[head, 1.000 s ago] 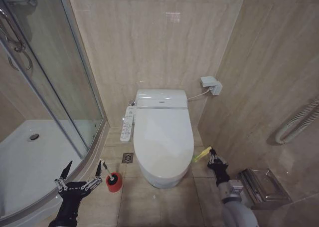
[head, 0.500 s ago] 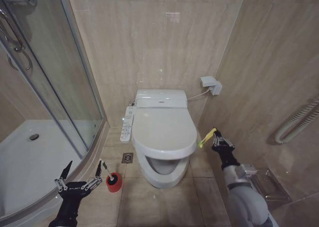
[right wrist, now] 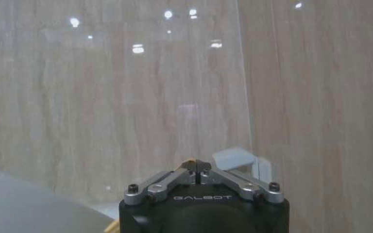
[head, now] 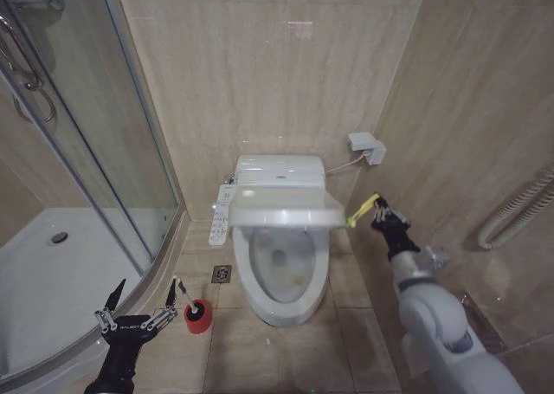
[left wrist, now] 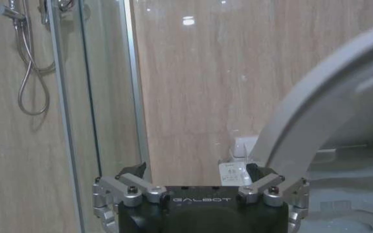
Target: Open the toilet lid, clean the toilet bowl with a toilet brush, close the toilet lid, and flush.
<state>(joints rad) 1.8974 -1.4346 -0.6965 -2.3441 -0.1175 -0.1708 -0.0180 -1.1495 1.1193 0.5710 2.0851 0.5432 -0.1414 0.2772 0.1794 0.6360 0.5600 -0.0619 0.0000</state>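
Note:
The white toilet lid (head: 286, 210) is lifted roughly halfway, its underside facing the toilet bowl (head: 281, 268), which shows water inside. My right gripper (head: 378, 207) is right of the lid, shut on the lid's yellow-green strap loop (head: 361, 212). In the right wrist view that gripper (right wrist: 197, 167) has its fingers pressed together with a bit of yellow between them, and the lid (right wrist: 25, 206) lies below. The toilet brush (head: 183, 293) stands in a red holder (head: 198, 317) on the floor. Just left of it my left gripper (head: 145, 300) hangs open and empty. The left wrist view shows that gripper (left wrist: 199, 182) and the raised lid (left wrist: 322, 116).
A glass shower enclosure (head: 95, 151) fills the left side. A white button panel (head: 222, 214) runs along the toilet's left flank, with a floor drain (head: 222, 274) below it. A wall socket box (head: 366, 146) and a pale ribbed hose are on the right wall.
My right gripper has risen and moved back toward the wall with the strap, swinging the lid up from flat on the seat to about half open. The left arm stayed still.

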